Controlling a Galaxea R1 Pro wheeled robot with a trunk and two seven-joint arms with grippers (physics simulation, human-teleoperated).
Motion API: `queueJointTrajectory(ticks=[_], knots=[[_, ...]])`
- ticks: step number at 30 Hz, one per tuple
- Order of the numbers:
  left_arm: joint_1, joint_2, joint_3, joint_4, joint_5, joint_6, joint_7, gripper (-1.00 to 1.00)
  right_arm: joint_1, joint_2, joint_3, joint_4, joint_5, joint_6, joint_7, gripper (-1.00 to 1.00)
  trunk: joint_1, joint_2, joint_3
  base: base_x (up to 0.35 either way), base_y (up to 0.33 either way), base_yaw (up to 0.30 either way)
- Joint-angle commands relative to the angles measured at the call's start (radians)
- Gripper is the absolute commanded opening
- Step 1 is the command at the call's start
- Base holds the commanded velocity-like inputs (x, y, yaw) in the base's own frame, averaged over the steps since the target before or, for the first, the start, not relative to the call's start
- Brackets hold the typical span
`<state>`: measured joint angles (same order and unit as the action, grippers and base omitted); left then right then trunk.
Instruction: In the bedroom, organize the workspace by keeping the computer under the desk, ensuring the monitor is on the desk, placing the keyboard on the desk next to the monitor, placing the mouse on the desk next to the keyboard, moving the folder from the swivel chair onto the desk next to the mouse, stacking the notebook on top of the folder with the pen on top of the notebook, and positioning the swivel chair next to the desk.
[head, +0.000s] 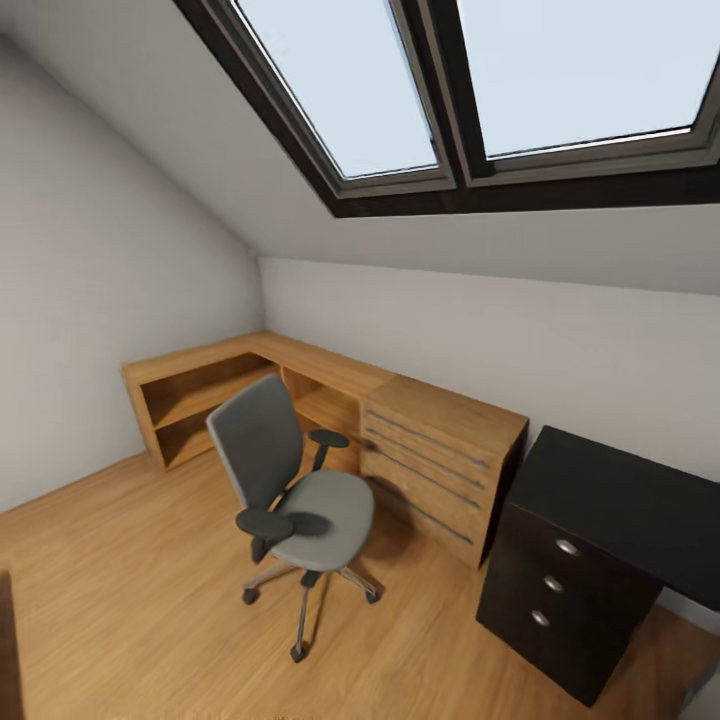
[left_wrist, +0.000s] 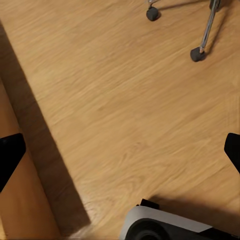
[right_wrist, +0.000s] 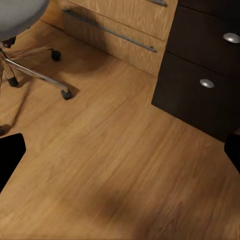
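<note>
The swivel chair (head: 290, 500) is seen on the wood floor (head: 120, 600), just in front of a light-wood drawer chest (head: 440, 465) and its low corner shelving (head: 200, 390). Beside the chest, on the side away from the shelving, the desk (head: 600, 540) is set against the wall, its black top bare. Skylights (head: 480, 80) are cut into the sloped ceiling above. The left gripper (left_wrist: 120, 155) and right gripper (right_wrist: 120, 155) are pointed down at the floor, each with its fingers spread wide apart, nothing held.

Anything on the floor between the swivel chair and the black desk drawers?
In the right wrist view, only bare wood floor lies between the swivel chair castors and the desk drawers. The light-wood drawer chest stands behind that stretch.
</note>
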<state>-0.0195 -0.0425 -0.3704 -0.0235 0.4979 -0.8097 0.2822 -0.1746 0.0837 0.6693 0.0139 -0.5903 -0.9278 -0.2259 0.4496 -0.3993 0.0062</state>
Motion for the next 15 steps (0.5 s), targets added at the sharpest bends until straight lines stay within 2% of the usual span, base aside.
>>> queueJointTrajectory(ticks=[1,15], knots=[[0.0,0.0,-0.009,0.001,0.004,-0.002,0.006,1.0,0.0,0.001,0.009,0.001,-0.003,-0.002,-0.006,1.0,0.0,-0.001,0.0,0.0,0.0,0.285],[0.0,0.0,-0.007,0.001,0.006,-0.002,0.006,1.0,0.0,-0.001,0.009,0.001,-0.001,0.0,-0.005,1.0,0.0,-0.001,0.0,0.0,0.0,0.285]])
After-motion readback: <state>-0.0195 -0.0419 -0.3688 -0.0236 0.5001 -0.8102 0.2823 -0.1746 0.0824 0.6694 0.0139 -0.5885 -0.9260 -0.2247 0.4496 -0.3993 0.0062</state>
